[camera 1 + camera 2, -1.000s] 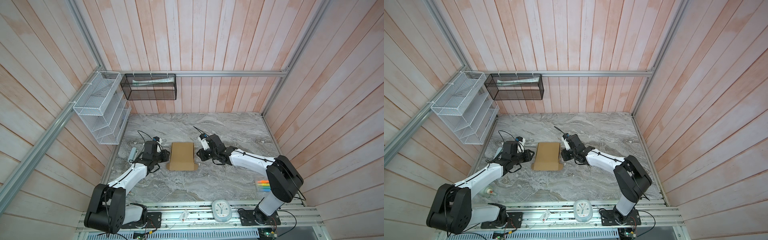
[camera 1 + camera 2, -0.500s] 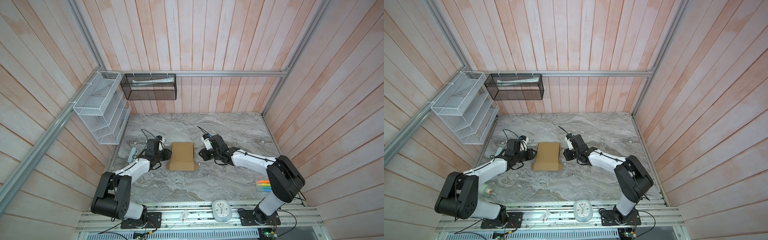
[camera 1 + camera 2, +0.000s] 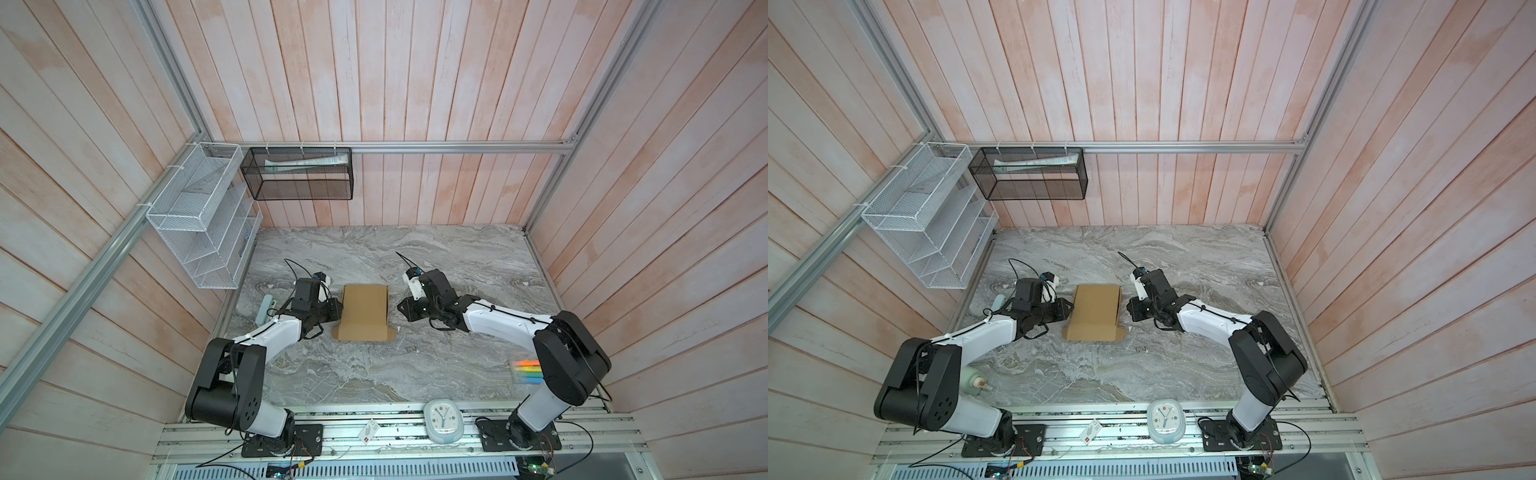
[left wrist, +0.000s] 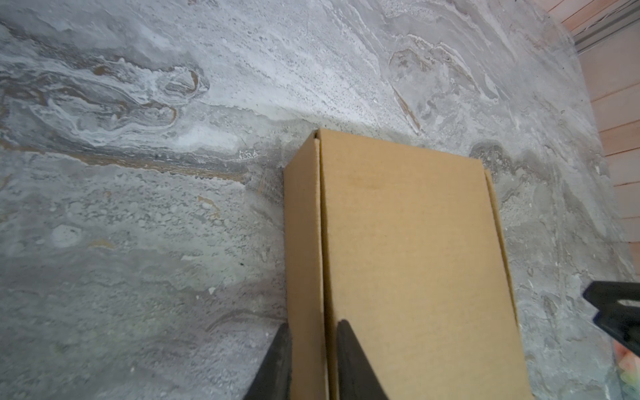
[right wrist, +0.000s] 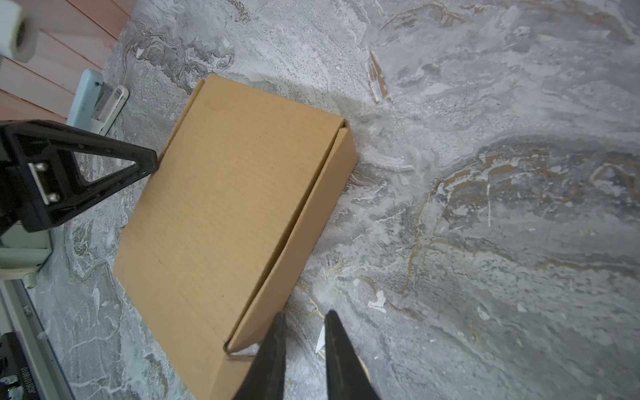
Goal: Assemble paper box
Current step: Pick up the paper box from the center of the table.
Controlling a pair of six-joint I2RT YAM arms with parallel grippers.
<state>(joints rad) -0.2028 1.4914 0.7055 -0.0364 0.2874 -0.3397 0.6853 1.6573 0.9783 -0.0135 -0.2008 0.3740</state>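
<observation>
The paper box [image 3: 365, 309] [image 3: 1096, 309] is a brown cardboard mailer, folded with its lid down, in the middle of the marble table. Two small tabs stick out at its near corners. My left gripper [image 3: 337, 311] [image 4: 313, 323] sits at the box's left wall. Its jaws are narrowly apart, with the wall showing in the gap and a fingertip [image 5: 152, 162] touching the lid's edge. My right gripper [image 3: 401, 309] [image 5: 304, 317] hovers beside the box's right wall [image 5: 311, 214], near the front corner. It is narrowly open over bare table, one finger close to the wall.
A pale green device [image 3: 266, 309] lies by the table's left edge and a case of coloured pens [image 3: 528, 372] by the right one. A white mesh rack [image 3: 199, 216] and a black mesh basket [image 3: 299, 174] hang on the walls. A clock [image 3: 442, 419] lies on the front rail.
My left gripper has edged right, up against the box's left wall, and its arm has swung a little. The right gripper and the box have hardly moved.
</observation>
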